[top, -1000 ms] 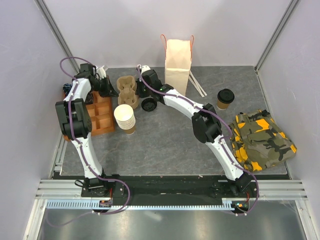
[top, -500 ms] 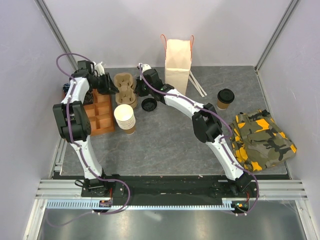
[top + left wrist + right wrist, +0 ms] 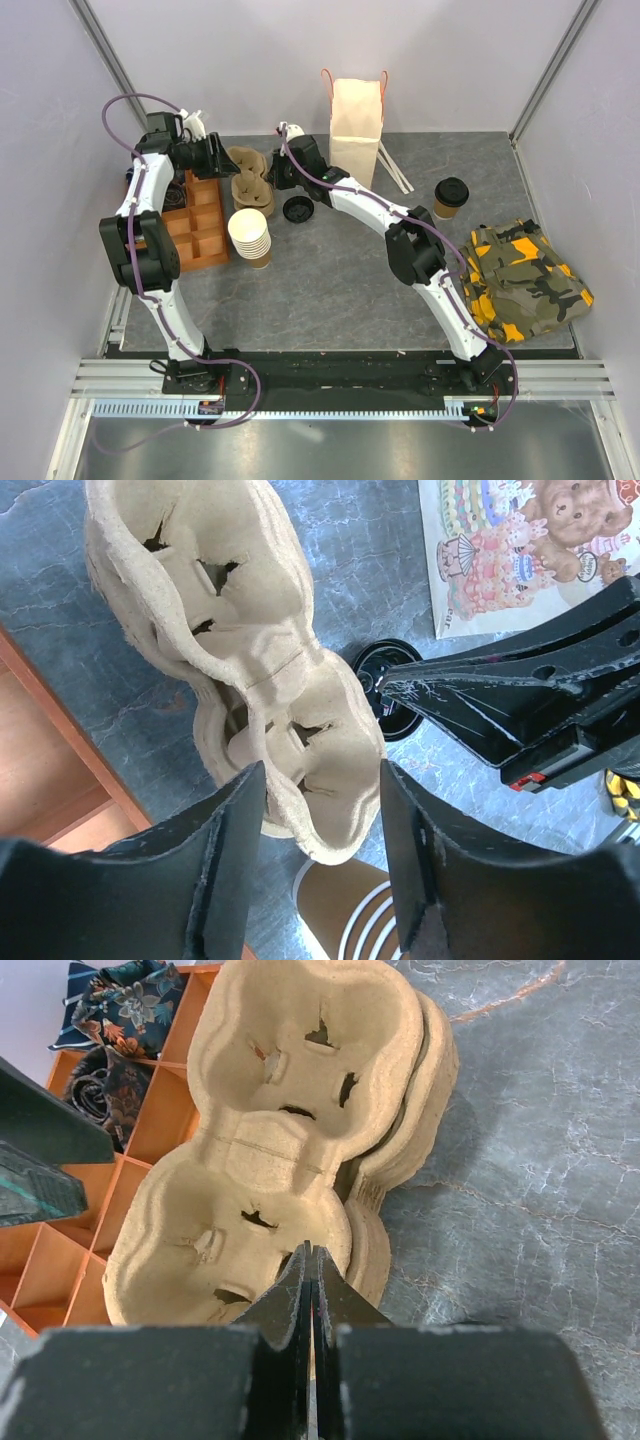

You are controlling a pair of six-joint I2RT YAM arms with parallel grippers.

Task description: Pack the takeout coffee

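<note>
Early stage: coffee (image 3: 450, 197) sits on table (image 3: 330, 290) right of bag (image 3: 356, 120), well apart from both arms, nothing packed yet. L gripper (image 3: 320, 780) hangs over carrier stack (image 3: 250, 178) w/ jaws apart & empty. R gripper (image 3: 311, 1257) is pressed closed, tips at stack's top rim. Prob. left: free a carrier, seat coffee, bag it.
</note>
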